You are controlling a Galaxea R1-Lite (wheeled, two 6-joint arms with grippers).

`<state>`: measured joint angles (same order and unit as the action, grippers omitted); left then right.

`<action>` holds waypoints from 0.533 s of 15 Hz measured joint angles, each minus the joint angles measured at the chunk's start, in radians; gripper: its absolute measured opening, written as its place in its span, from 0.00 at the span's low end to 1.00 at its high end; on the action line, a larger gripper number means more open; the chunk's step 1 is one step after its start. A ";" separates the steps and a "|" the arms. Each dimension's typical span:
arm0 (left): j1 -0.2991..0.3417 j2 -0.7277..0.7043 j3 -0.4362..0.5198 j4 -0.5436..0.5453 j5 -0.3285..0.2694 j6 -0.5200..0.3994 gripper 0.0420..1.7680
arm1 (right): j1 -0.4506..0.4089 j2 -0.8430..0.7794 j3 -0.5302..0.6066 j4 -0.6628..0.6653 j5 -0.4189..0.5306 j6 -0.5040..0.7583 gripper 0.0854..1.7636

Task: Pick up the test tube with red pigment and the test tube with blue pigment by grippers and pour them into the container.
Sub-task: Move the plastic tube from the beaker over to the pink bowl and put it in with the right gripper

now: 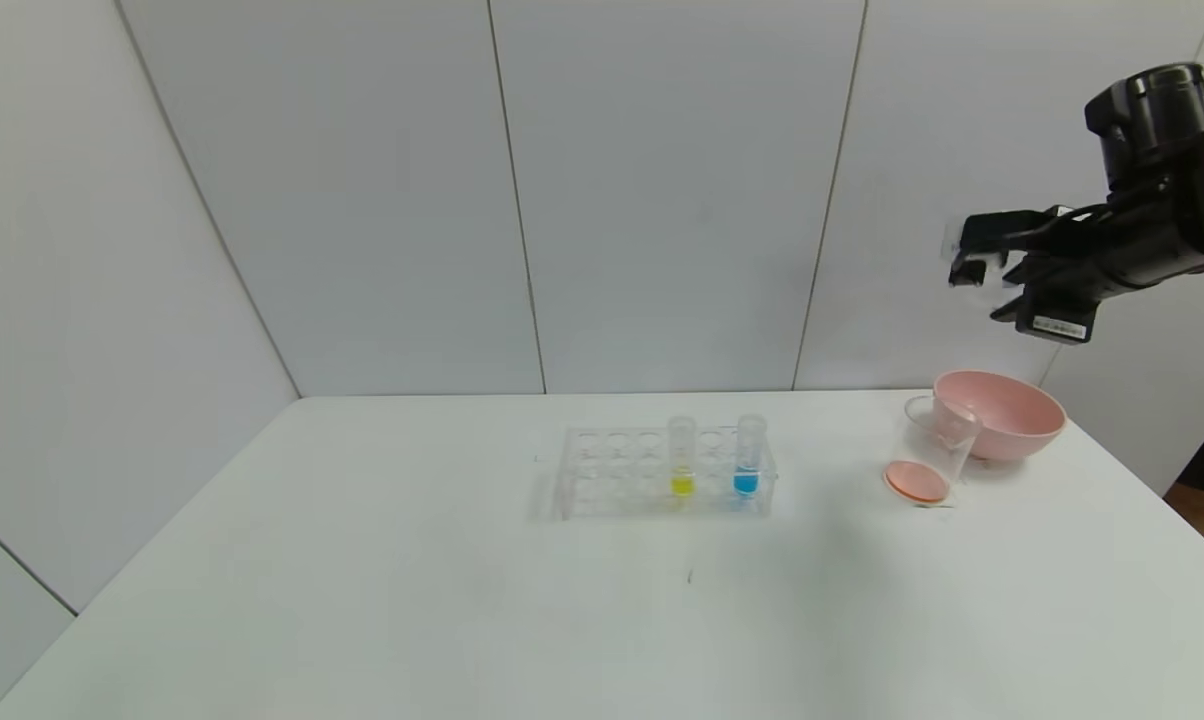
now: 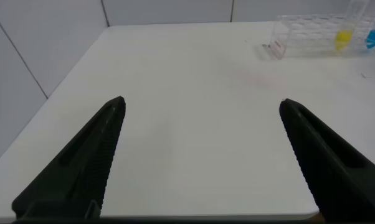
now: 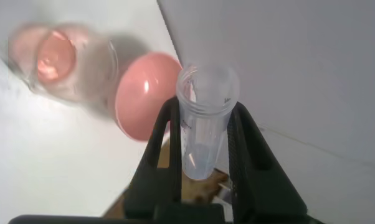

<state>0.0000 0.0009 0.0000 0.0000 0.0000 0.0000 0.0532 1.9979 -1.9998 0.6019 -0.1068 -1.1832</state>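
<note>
My right gripper (image 1: 974, 262) is high above the table's right side, over the container and bowl. It is shut on a clear test tube (image 3: 203, 124) with no red liquid showing in it. The container (image 1: 932, 450), a clear beaker, has orange-red liquid at its bottom; it also shows in the right wrist view (image 3: 69, 59). The test tube with blue pigment (image 1: 749, 455) stands upright in the clear rack (image 1: 612, 470), and shows in the left wrist view (image 2: 374, 37). My left gripper (image 2: 202, 102) is open and empty over bare table, well away from the rack (image 2: 306, 34).
A tube with yellow liquid (image 1: 681, 458) stands in the rack beside the blue one. A pink bowl (image 1: 1002, 410) sits right behind the beaker near the table's right edge. White walls close off the back and left.
</note>
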 joint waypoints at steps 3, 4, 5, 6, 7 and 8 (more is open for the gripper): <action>0.000 0.000 0.000 0.000 0.000 0.000 1.00 | -0.039 -0.034 0.000 -0.014 0.140 0.160 0.24; 0.000 0.000 0.000 0.000 0.000 0.000 1.00 | -0.056 -0.043 0.000 -0.020 0.189 0.234 0.24; 0.000 0.000 0.000 0.000 0.000 0.000 1.00 | -0.069 -0.051 0.000 -0.036 0.241 0.317 0.24; 0.000 0.000 0.000 0.000 0.000 0.000 1.00 | -0.083 -0.060 0.000 -0.064 0.297 0.402 0.24; 0.000 0.000 0.000 0.000 0.000 0.000 1.00 | -0.097 -0.069 0.000 -0.087 0.345 0.475 0.24; 0.000 0.000 0.000 0.000 0.000 0.000 1.00 | -0.116 -0.079 0.000 -0.103 0.393 0.557 0.24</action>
<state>0.0000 0.0009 0.0000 0.0000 0.0000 0.0000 -0.0630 1.9189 -2.0002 0.4987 0.2866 -0.6266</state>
